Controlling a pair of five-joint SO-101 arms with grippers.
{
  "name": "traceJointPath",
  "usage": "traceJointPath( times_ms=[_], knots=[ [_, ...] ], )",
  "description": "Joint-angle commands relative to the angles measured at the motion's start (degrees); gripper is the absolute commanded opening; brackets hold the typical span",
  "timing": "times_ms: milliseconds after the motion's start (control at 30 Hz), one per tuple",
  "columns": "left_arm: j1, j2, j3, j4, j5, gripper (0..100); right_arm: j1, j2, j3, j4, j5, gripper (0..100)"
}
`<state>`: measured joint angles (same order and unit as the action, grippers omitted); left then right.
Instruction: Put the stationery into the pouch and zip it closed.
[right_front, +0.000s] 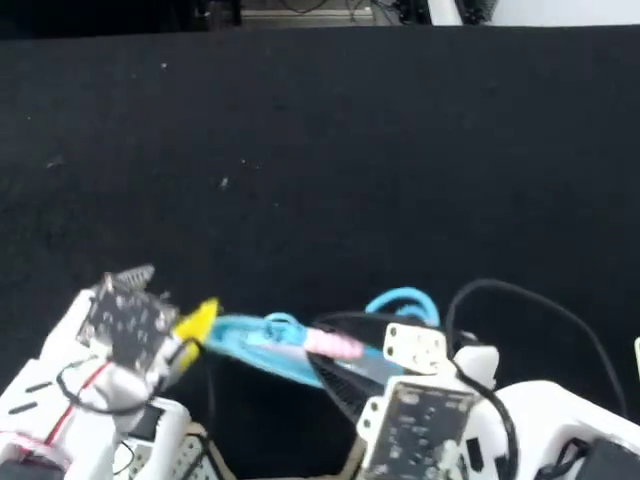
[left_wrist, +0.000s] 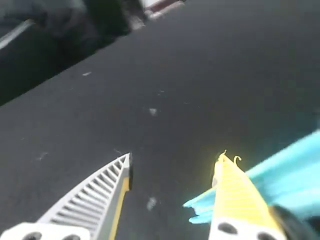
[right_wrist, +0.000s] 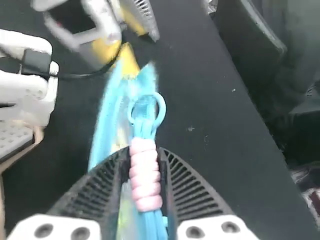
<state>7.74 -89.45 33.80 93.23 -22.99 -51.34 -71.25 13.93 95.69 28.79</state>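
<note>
A light blue pouch (right_front: 255, 338) is held up well above the black table between the two arms. Its pink braided zipper pull (right_wrist: 145, 175) hangs from a blue ring (right_wrist: 146, 107). My right gripper (right_wrist: 145, 152), with black fingers, is shut on that pink pull (right_front: 332, 345). My left gripper (left_wrist: 175, 159) is open at the pouch's other end, with bare table between its fingers. Its yellow finger (left_wrist: 235, 195) lies against the pouch's edge (left_wrist: 285, 175), and the pouch is outside the jaws. In the high view the left gripper (right_front: 170, 298) sits at the lower left.
The black table (right_front: 320, 150) stretches away beyond the arms. A blue loop (right_front: 402, 300) and a black cable (right_front: 520, 300) arch over the right arm. Both arm bases crowd the near edge.
</note>
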Motion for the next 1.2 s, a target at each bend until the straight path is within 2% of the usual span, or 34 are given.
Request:
traceJointPath(
  times_ms=[0, 333, 433, 667, 900, 1067, 1167],
  knots=[
    [6.2, -0.1, -6.9, 5.3, 0.8, 27, 1.1, 0.6, 1.4, -3.9, 0.4, 1.1],
    [4.4, -0.1, -11.0, 7.5, 0.4, 27, 1.1, 0.1, 1.9, -4.7, 0.4, 1.1],
    [4.4, -0.2, -15.2, 7.6, -1.8, 27, 1.1, 0.1, 1.9, -4.7, 0.4, 1.1],
    [4.3, -0.1, -22.5, 7.6, -1.7, 27, 1.1, 0.0, 1.8, -4.7, 0.4, 1.1],
    [5.0, -0.1, -23.0, 7.7, -2.0, 27, 1.1, 0.0, 1.8, -4.6, 0.4, 1.1],
    [5.0, -1.5, -23.7, 7.8, -5.0, 27, 1.1, 0.0, 1.8, -4.6, 0.4, 1.1],
    [8.0, -3.2, -20.4, 7.8, -4.8, 27, 1.1, 0.0, 1.7, -4.6, 0.5, 1.1]
  ],
)
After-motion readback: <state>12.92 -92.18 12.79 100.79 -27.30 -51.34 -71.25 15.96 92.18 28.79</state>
